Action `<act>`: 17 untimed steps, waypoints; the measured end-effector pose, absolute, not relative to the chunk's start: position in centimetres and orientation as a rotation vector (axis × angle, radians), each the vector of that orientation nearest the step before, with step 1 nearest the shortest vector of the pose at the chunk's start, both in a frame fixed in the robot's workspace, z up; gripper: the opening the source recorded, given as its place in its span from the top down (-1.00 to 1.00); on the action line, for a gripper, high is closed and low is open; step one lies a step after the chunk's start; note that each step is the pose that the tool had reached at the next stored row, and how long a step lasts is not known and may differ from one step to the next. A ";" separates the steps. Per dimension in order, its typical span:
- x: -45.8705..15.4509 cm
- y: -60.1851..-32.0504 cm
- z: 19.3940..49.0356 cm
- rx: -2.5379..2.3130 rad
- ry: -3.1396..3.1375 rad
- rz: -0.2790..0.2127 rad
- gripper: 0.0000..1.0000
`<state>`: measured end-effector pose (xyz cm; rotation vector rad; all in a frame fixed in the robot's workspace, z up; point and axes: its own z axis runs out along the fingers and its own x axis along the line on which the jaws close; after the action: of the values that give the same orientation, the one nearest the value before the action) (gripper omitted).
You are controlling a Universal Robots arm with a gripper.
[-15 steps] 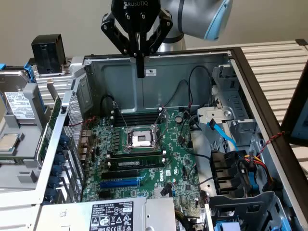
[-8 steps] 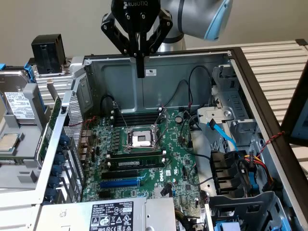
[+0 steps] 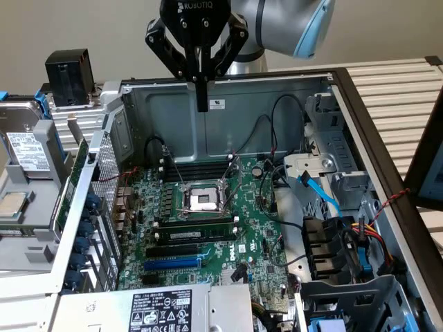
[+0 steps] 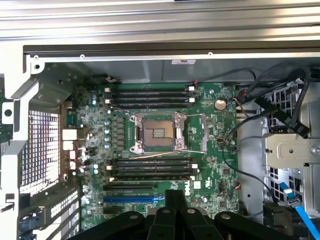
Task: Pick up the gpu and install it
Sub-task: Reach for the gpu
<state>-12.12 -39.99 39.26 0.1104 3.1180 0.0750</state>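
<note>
High over the open case [image 3: 242,117] — fingers [image 3: 201,86] clenched on nothing, arm [image 3: 277,28] cropped by the top edge.

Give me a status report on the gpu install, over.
End effector shut, empty, above the case. gpu seemingly edge-on outside case, exterior view's left, untouched. Blue slot bare.

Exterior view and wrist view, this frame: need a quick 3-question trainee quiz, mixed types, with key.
1. True or false: the gripper is open.
2. The gripper hangs: A) above the open computer case; B) down on the hard drive; C) inside the drive cage.
3. Fill in: the blue slot on the motherboard is ____.
Key: 1 false, it is shut with nothing in it. 2 A. 3 empty.
</note>
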 end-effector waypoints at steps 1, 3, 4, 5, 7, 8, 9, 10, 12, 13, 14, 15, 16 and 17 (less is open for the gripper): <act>-12.1 -40.0 39.3 0.110 3.118 0.075 0.79; -12.1 -40.0 39.3 0.110 3.118 0.075 0.79; -12.2 -40.0 39.3 0.111 3.118 0.075 0.79; -12.3 -40.0 39.3 0.110 3.118 0.075 0.79; -12.8 -40.0 39.3 0.110 3.118 0.075 0.79; -13.2 -40.0 39.3 0.110 3.118 0.075 0.79; -13.6 -40.0 39.3 0.110 3.118 0.075 0.79; -14.1 -40.0 39.3 0.110 3.118 0.075 0.79; -15.0 -40.0 39.3 0.110 3.118 0.075 0.79; -15.4 -40.0 39.3 0.111 3.118 0.075 0.79; -15.9 -40.0 39.3 0.110 3.118 0.075 0.79; -16.3 -40.0 39.3 0.110 3.118 0.075 0.79; -16.8 -40.0 39.3 0.111 3.118 0.075 0.79; -17.3 -40.0 39.3 0.111 3.118 0.075 0.79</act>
<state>-17.28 -39.99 39.26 0.1106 3.1180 0.0749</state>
